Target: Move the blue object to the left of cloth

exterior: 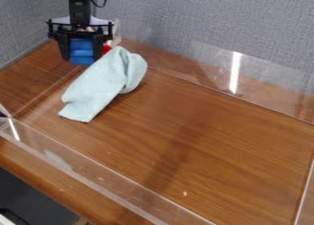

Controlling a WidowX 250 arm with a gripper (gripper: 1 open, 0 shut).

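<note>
The blue object is a small blue block held between the black fingers of my gripper, which points straight down at the back left of the wooden table. It hangs just above the table, close to the upper left end of the cloth. The cloth is a crumpled light blue-green rag lying diagonally, its top end right beside the gripper's right finger. A small red part shows at that finger.
Clear plastic walls ring the table, along the back right and the front edge. A grey textured wall stands behind the arm.
</note>
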